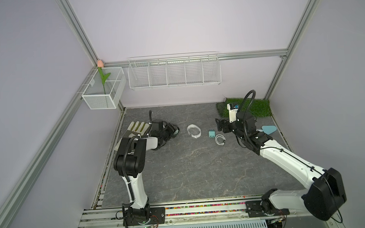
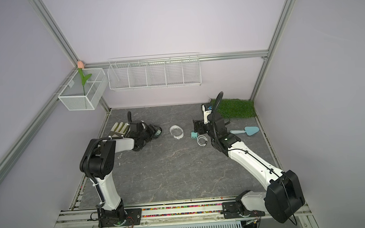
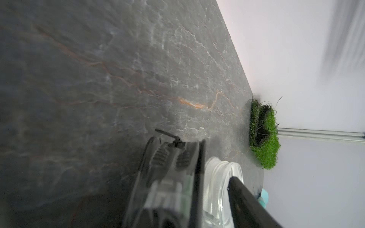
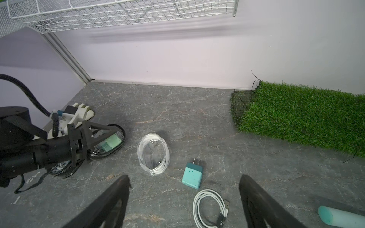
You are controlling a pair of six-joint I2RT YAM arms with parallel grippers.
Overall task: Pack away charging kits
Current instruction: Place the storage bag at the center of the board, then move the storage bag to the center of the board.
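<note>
Clear only in right wrist view: teal adapter (image 4: 112, 142) inside black-rimmed case (image 4: 122, 136); left gripper (image 1: 174, 131) over it, grip undeterminable. Right gripper (image 4: 184, 177): jaws wide, empty, near loose adapter (image 4: 193, 174), coiled cable (image 4: 209, 207). White case (image 4: 153, 154) between grippers.

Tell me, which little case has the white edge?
The white-edged case is the see-through one lying by itself in the middle of the table, near the loose teal plug. The black-edged case has a dark rim and a plug inside.

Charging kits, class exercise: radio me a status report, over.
Right gripper open, empty, near teal adapter. Left gripper at black-rimmed case, grip unclear. Cable, white case loose; trowel nearby.
</note>
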